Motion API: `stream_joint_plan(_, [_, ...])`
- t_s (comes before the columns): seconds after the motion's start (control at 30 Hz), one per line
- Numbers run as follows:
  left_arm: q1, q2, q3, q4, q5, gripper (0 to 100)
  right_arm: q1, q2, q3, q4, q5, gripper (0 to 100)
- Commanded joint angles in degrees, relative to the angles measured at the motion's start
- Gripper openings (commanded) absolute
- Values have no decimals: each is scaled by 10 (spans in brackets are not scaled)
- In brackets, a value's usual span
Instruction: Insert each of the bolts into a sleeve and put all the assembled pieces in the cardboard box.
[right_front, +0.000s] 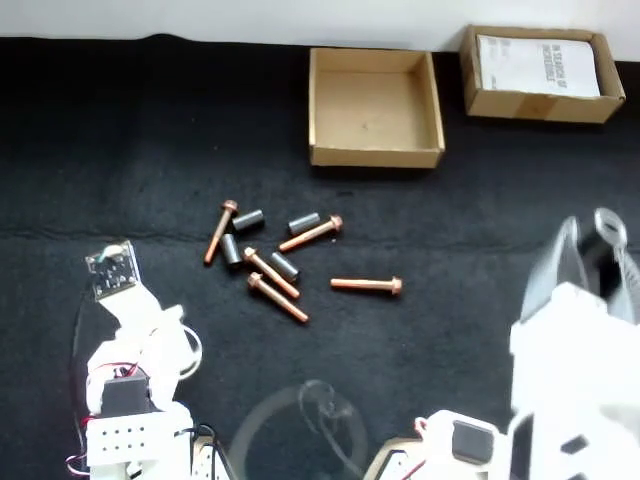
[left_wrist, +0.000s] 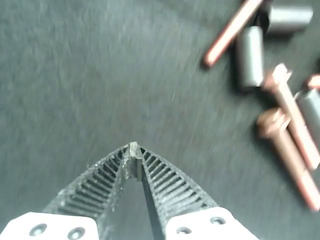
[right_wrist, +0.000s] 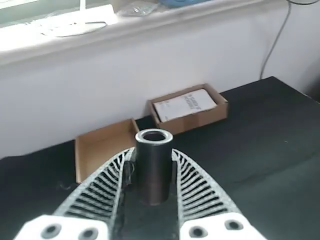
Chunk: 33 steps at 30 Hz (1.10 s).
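Above the table (right_wrist: 280, 130), right gripper (right_wrist: 153, 153) holds sleeve (right_wrist: 153, 172) upright.

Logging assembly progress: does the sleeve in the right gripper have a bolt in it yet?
No, empty: the sleeve in the right gripper shows an open, hollow bore.

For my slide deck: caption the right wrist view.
Right arm's jaws grip a grey sleeve; behind, an open cardboard box and a second box holding a printed sheet.
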Motion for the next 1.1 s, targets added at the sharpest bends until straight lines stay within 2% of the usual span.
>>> stream_joint_plan(0.0, [4,-1,-85,60,-36,13,70,-122,158,1,66,6])
stream_joint_plan(0.13, [8,0,-202,102,-48,13,132,-238,335,-63,125,6])
stream_joint_plan(0.27, [27,51,-306,157,-66,14,217,-338,531,-202,162,6])
stream_joint_plan(0.37, [44,145,-393,214,-65,14,284,-403,682,-335,164,6])
stream_joint_plan(0.53, [105,354,-558,357,-69,14,379,-477,887,-532,166,6])
stream_joint_plan(0.63, [169,474,-643,414,-127,14,436,-468,946,-615,167,6])
stream_joint_plan(0.73, [223,568,-698,416,-191,14,483,-468,997,-685,167,6])
stream_joint_plan(1.0, [352,735,-822,414,-210,14,596,-468,1129,-844,168,6])
stream_joint_plan(1.07, [369,782,-875,399,-259,14,623,-468,1163,-892,168,6])
